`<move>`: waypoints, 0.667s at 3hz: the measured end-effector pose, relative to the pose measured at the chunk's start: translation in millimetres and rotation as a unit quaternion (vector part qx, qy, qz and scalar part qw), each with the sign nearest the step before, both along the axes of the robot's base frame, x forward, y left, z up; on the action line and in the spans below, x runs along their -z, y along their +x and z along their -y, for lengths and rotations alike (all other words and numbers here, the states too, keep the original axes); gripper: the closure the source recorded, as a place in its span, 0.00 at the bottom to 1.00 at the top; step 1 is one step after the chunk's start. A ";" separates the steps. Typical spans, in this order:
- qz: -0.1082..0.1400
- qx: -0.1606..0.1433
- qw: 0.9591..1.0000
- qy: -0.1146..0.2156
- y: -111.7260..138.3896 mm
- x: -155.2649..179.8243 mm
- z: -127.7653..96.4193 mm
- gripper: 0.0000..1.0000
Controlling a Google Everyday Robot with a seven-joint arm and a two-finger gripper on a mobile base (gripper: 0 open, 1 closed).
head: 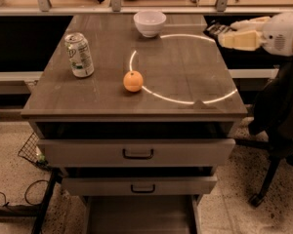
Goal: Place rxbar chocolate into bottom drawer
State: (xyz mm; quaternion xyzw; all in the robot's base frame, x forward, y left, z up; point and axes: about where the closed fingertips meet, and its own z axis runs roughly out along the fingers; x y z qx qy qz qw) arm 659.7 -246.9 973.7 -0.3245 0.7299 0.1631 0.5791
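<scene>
My gripper (224, 33) is at the right, just past the cabinet top's right edge and well above the floor. Its pale fingers (240, 40) are shut on the rxbar chocolate (214, 29), a small flat black bar with faint pale print that sticks out to the left. The bottom drawer (141, 217) is pulled out at the foot of the cabinet, a wide shallow tray seen at the picture's lower edge. It lies far below and left of the gripper.
On the cabinet top (185, 67) stand a green-and-white can (79, 54) at the left, an orange (133, 81) in the middle and a white bowl (149, 22) at the back. The two upper drawers (136, 153) are slightly open. A dark office chair (278, 116) stands at the right.
</scene>
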 end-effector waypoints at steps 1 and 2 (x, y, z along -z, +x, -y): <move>-0.015 -0.018 0.999 -0.035 -63.4 17.6 37.6 1.00; -0.037 -0.012 0.998 -0.058 -125.2 53.2 80.0 1.00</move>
